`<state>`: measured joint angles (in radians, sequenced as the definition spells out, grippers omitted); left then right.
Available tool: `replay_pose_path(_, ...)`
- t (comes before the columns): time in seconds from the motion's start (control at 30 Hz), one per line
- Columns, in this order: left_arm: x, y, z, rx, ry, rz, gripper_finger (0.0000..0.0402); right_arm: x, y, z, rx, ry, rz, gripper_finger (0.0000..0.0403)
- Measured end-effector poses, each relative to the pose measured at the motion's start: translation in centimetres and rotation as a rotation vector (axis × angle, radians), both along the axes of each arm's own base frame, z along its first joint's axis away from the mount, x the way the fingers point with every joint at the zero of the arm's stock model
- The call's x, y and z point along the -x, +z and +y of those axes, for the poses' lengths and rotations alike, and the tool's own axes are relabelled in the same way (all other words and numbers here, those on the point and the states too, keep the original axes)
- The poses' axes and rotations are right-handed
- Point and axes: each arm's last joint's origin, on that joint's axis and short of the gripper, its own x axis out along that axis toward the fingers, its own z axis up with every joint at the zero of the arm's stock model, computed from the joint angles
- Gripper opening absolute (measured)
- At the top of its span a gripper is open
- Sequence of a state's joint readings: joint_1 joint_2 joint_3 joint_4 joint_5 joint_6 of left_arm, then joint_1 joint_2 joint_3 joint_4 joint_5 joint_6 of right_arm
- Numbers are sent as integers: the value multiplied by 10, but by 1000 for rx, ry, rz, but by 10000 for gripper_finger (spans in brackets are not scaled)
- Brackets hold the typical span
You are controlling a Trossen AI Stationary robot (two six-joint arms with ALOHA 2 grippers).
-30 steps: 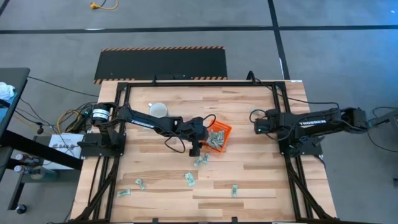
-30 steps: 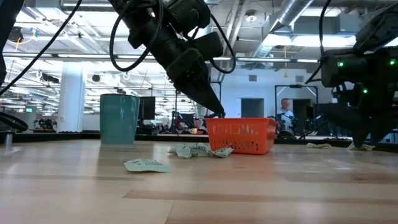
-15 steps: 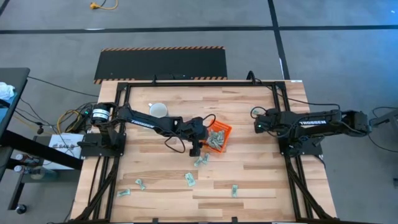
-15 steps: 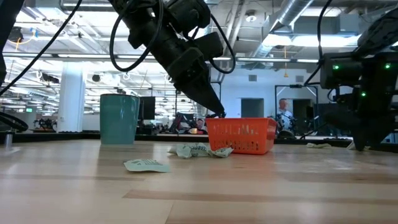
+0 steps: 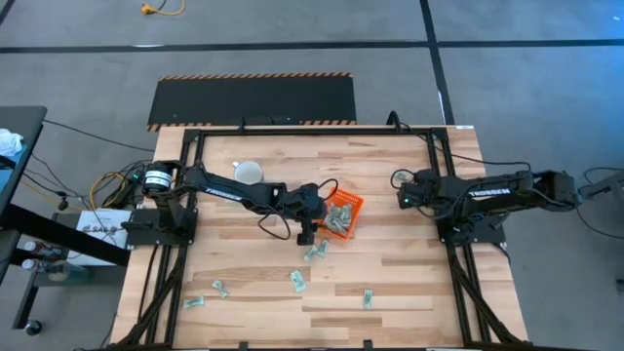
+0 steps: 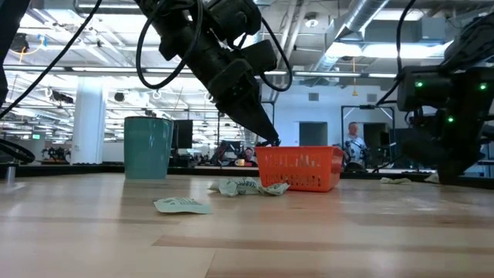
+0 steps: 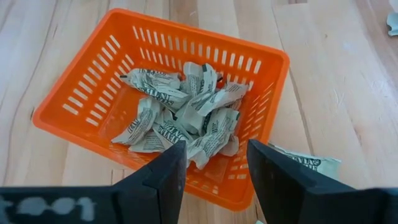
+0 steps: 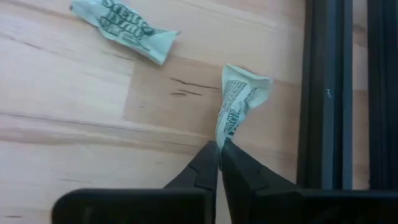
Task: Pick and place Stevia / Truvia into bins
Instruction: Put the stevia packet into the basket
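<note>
Right gripper [image 8: 219, 151] is seen pinched shut on the lower edge of one Stevia / Truvia sachet [image 8: 239, 102], well away from the orange bin [image 5: 343, 214], at the table's right side beside the black frame rail [image 8: 324, 93]. Only the very tip of the paper appears to be caught, so the grip is judged marginal: the sachet could be pulled free on lift or shaken loose on the long carry to the bin. A second sachet [image 8: 122, 28] lies near the held one but apart from it; it is not caught, though it could be nudged if the fingers drag. The rail is close, so a sideways swing risks contact. Left gripper [image 7: 214, 171] is held open and empty just over the bin's near rim, with a heap of sachets [image 7: 183, 112] already inside. Since that arm is parked at the drop spot, a collision between the two arms is the main risk judged here if the right one is brought in without it being cleared. The bin looks light and low-walled, so it could be shoved or tipped by either arm, and a drop from height could send the flat paper drifting outside. One loose sachet [image 7: 303, 163] lies against the bin's outer wall, and a few more [image 5: 297, 282] are scattered further off, between the bin and the table's front edge. A mug [image 5: 248, 173] stands behind the left arm, clear of the bin.
</note>
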<state>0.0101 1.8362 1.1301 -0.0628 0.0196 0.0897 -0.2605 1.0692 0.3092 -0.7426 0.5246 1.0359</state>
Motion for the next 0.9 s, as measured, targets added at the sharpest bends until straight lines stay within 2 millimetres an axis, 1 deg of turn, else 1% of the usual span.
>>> replay_pose_path(0.13,1,-1,0,-1,1,13,160,-3,2,4,3,35,-8,3)
replay_pose_path(0.27,4,-3,1,-19,28,56,160,-11,10,8,9,85,-36,4)
replay_pose_path(0.4,9,-1,2,-26,69,92,160,-24,22,16,17,157,-90,3)
replay_pose_path(0.63,21,15,2,-10,121,120,160,-49,52,39,29,308,-220,1)
replay_pose_path(0.73,26,20,-2,-17,136,131,160,-61,64,53,61,434,-304,1)
replay_pose_path(0.9,30,19,-13,-35,117,173,160,-84,79,78,95,754,-482,3)
